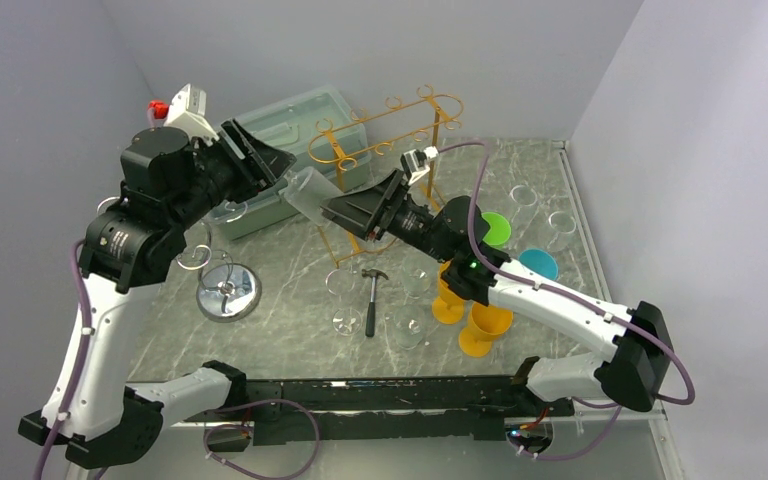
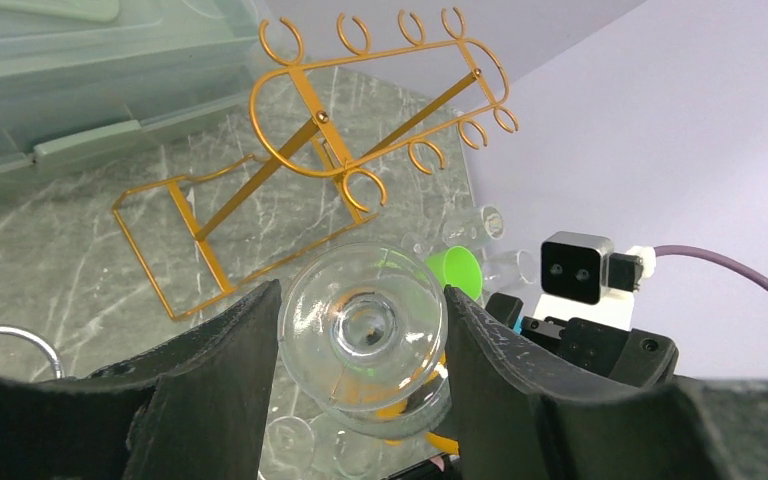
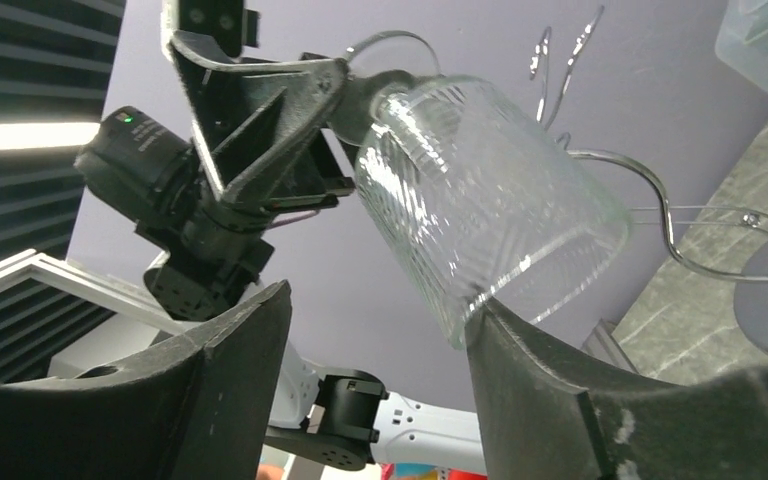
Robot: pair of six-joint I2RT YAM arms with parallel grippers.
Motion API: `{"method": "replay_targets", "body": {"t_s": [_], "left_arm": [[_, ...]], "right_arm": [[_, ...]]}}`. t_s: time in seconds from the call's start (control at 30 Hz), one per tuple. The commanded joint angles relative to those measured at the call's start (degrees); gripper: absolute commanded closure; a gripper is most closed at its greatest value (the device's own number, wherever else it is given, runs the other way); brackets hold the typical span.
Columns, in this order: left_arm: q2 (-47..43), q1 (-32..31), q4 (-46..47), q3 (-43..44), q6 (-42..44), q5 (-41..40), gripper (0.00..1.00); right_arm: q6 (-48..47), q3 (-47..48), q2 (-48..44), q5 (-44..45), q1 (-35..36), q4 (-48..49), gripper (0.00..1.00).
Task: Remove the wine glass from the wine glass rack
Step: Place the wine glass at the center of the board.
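The top camera looked down from above the near edge over the tabletop (image 1: 282, 255). Both wrist cameras sat close to the wine glass (image 2: 365, 330), the left facing the far right corner, the right tilted upward. All three views shared it.

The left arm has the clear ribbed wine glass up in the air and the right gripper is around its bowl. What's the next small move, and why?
Probably close the right gripper gently on the bowl. The clear ribbed wine glass is held at its foot by the left gripper, and its bowl sits between the open right jaws with a gap on one side, so the right arm has no grip on it yet.
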Motion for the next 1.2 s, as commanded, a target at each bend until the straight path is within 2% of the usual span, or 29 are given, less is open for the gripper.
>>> {"method": "replay_targets", "body": {"t_s": [0.0,0.27,0.43,0.53,0.6,0.67,0.73,0.9,1.17], "left_arm": [[-2.1,-0.1,8.4,-1.6,-4.8,2.3,0.56],[-4.6,0.0,12.8,-6.6,-10.9,4.0,0.57],[-6.4,0.0,14.9,-9.1,-13.9,5.3,0.57],[-6.7,0.0,15.0,-9.1,-14.0,6.1,0.5],[-6.7,0.0,14.0,-8.5,-13.0,5.9,0.38],[-6.8,0.0,13.3,-8.4,-11.9,5.4,0.18],[-6.8,0.0,12.4,-7.9,-10.3,4.9,0.02],[-6.0,0.0,9.5,-4.4,-4.4,4.7,0.01],[-5.3,0.0,4.6,-1.2,3.8,4.8,0.0]], "right_arm": [[1.1,1.2,-0.2,0.0,-0.2,9.0,0.37],[0.7,1.8,1.5,1.6,-0.2,12.6,0.62],[-0.1,3.0,2.6,2.1,-0.2,12.1,0.86],[-1.4,4.1,2.5,2.8,-0.2,9.8,1.0],[-2.9,4.7,1.5,3.8,-0.1,7.2,1.0],[-5.0,5.3,0.3,5.4,-0.1,3.2,1.0],[-7.3,6.2,-1.1,7.4,-0.1,-2.0,1.0],[-12.5,7.7,-5.3,11.5,-0.1,-13.2,1.0],[-24.5,11.5,-14.9,26.6,-0.2,-31.3,1.0]]}}
